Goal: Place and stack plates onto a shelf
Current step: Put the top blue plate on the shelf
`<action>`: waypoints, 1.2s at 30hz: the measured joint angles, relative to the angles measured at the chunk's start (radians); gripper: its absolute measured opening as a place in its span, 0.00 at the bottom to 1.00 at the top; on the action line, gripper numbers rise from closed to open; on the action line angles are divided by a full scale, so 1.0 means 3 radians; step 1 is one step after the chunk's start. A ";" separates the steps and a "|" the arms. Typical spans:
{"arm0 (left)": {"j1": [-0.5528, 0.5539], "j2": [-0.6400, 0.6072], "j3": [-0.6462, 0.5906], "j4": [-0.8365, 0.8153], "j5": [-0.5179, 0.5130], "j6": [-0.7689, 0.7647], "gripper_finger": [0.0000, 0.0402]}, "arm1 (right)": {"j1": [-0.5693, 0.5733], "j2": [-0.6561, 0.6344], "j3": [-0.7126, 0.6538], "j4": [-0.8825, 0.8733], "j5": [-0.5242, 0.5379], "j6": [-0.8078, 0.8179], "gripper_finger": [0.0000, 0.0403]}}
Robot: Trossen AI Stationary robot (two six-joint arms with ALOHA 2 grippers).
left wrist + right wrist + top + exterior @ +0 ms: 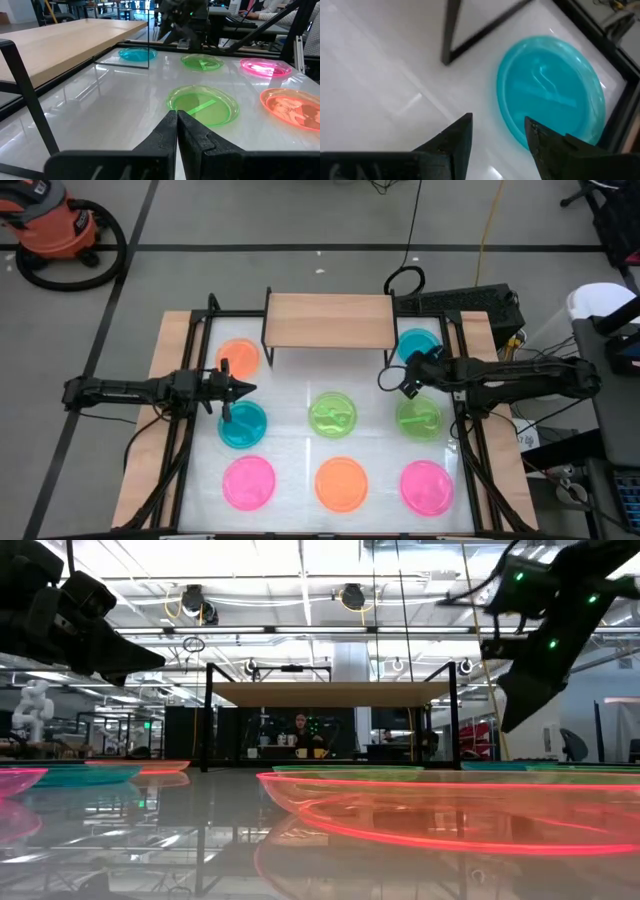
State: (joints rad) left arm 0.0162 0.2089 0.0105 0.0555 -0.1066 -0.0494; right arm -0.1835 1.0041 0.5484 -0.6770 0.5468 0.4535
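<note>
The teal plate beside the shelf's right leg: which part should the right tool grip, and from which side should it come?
Grip the raised rim of the teal plate on the edge facing the open table. The plate lies flat, so only its thin lip gives a hold. The shelf leg and the table frame crowd its other sides. The right tool is open near that edge, so one finger could probably slip under the lip and one over it.

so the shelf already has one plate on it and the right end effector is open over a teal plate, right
Not quite. The high view shows the shelf bare; every plate lies on the white table. The rest holds: the right end effector is open over the teal plate.
</note>
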 joint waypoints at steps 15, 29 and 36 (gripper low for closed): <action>0.0001 0.0000 0.0000 0.0000 0.0001 0.0000 0.05 | -0.0441 0.0982 -0.0003 0.0452 -0.0004 -0.0368 0.40; 0.0000 0.0000 -0.0001 0.0000 0.0001 0.0000 0.05 | -0.0693 0.1257 -0.0092 0.0752 0.0053 -0.0419 0.38; 0.0001 0.0000 -0.0001 0.0000 0.0001 0.0000 0.05 | -0.0736 0.1255 -0.0134 0.0767 0.0024 -0.0507 0.21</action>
State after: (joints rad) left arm 0.0166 0.2089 0.0103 0.0555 -0.1064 -0.0494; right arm -0.4042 1.3808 0.5083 -0.4470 0.5542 0.3015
